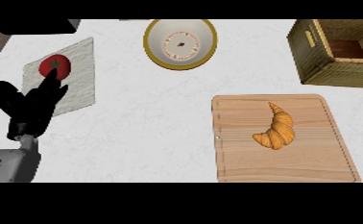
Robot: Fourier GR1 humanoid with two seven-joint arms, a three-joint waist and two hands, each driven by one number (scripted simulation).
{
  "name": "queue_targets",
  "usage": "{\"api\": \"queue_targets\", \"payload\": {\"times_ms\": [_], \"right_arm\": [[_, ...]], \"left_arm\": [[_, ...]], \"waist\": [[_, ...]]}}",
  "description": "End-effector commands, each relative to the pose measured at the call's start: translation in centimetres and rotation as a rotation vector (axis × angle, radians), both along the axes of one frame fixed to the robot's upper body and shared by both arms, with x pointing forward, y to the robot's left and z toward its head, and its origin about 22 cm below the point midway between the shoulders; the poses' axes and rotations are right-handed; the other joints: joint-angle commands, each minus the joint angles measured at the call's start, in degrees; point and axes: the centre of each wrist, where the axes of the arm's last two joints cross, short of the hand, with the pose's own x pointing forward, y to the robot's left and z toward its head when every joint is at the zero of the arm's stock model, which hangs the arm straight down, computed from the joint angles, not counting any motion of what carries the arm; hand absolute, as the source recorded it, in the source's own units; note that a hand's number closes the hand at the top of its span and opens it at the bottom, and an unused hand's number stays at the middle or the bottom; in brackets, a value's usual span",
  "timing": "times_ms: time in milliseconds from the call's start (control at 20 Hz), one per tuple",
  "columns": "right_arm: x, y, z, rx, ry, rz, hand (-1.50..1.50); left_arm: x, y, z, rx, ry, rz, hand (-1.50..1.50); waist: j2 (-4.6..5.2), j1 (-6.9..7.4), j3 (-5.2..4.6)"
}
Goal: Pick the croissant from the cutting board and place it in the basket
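Note:
A golden croissant [276, 128] lies on the wooden cutting board [241, 165] at the lower right, curved with its tip pointing up. The wooden basket [315, 57] stands at the upper right, partly cut off by the view's edge. My left hand [32, 105] rests at the left edge, fingers straight and pointing up, holding nothing, far from the croissant. My right hand does not show.
A red tomato [55, 66] sits on a pale grey mat [71, 81] at the left, just above my left hand's fingertips. A cream bowl with a yellow rim [180, 43] stands at the top centre. A dark object [39, 25] fills the top left corner.

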Motion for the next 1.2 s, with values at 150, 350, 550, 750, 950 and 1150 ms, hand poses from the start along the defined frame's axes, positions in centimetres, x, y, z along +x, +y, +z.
{"api": "queue_targets", "payload": {"times_ms": [150,350,550,750,950,1150], "right_arm": [[-4.6,-2.1,-2.7,0.103,-0.107,-0.042,-1.50],[-3.7,-2.5,-6.4,0.112,-0.089,-0.013,-1.50],[-2.2,-2.5,-9.5,0.123,-0.129,-0.024,-1.50],[-1.6,0.0,-12.5,0.136,-0.194,-0.033,-1.50],[0.5,-0.8,-17.7,0.180,-0.200,-0.035,-1.50],[3.5,-0.2,-18.6,0.265,-0.235,-0.040,-1.50]], "left_arm": [[1.1,-0.3,0.4,0.006,-0.014,0.018,0.00],[2.3,-0.7,0.1,0.014,0.002,-0.029,0.00],[1.2,-0.2,1.1,0.015,-0.018,-0.027,0.00],[0.4,-1.2,-0.3,0.003,-0.014,-0.022,0.00],[0.3,-0.7,-0.5,-0.001,0.001,-0.026,0.00],[2.2,0.1,1.1,-0.010,-0.007,-0.023,0.00]], "waist": [[0.15,-0.08,0.11],[0.51,0.98,0.07],[0.54,1.94,0.11],[0.52,2.03,0.07],[0.50,1.90,0.08],[0.48,1.61,0.03]]}}
